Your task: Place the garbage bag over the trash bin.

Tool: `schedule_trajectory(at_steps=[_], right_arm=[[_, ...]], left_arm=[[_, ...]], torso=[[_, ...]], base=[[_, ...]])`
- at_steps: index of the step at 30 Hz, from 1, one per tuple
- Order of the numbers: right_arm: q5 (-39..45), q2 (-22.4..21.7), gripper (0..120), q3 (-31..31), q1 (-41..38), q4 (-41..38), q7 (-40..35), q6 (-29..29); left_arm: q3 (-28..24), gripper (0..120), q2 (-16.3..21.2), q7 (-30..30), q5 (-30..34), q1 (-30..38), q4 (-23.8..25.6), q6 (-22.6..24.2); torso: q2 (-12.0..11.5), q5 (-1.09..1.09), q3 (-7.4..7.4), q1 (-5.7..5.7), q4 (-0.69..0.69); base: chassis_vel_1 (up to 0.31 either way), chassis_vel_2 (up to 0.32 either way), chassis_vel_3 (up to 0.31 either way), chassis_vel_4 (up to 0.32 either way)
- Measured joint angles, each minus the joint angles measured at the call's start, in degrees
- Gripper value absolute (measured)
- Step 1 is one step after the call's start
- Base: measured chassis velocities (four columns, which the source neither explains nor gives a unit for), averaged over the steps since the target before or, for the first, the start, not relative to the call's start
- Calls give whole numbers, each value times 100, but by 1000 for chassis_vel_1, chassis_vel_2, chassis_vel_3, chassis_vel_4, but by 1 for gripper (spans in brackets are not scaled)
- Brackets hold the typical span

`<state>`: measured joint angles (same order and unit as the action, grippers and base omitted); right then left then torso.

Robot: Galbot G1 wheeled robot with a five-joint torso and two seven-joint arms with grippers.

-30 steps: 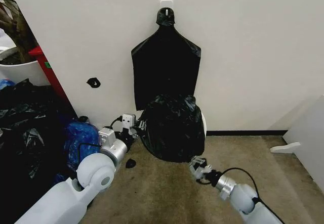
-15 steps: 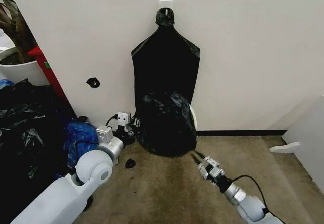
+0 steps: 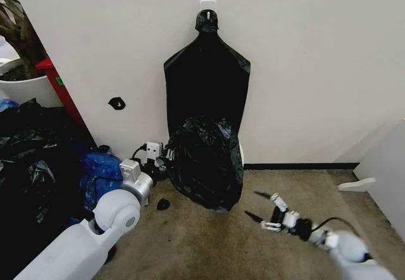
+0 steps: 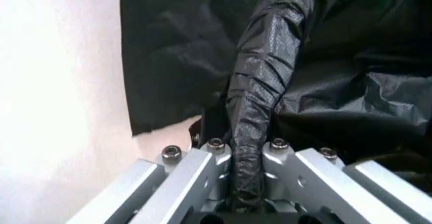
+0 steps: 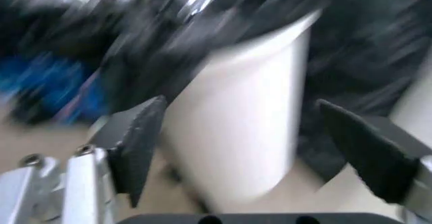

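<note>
The left gripper pinched a twisted fold of the garbage bag, draped over the trash bin at the wall. The right gripper hung spread wide, empty, just beside.

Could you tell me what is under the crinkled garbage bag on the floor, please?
The white trash bin: the garbage bag drapes over it, leaving a sliver of rim at its right edge and the side wall in the right wrist view. Its inside is hidden.

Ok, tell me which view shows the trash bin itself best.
The right wrist view: the trash bin shows its bare white wall between the open right gripper's fingers. The head view gives a white sliver beside the garbage bag; the left wrist view shows bag.
</note>
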<state>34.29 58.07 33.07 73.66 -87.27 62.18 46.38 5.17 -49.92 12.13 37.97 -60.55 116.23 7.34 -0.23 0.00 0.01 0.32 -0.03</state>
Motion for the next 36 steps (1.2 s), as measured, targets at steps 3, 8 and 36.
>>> schedule_trajectory(at_steps=[3, 8, 36], right_arm=[[305, -58, 96, -43, 172, -581, -1069, -200], [-881, -72, 100, -731, 868, -2624, -4381, -1508], [-545, 96, 36, -2175, 927, -3809, -7144, -3548]], left_arm=[[-32, 1, -30, -194, -305, -6, -121, -308], [-100, 1, -97, -663, -794, 9, -364, -950], [-136, 1, -124, -892, -1481, -1, -501, -1414]], torso=[[0, 3, 0, 0, 0], [0, 0, -1, 0, 1], [0, 1, 0, 0, 0]], base=[[0, 0, 0, 0], [0, 0, 0, 0], [0, 0, 0, 0]])
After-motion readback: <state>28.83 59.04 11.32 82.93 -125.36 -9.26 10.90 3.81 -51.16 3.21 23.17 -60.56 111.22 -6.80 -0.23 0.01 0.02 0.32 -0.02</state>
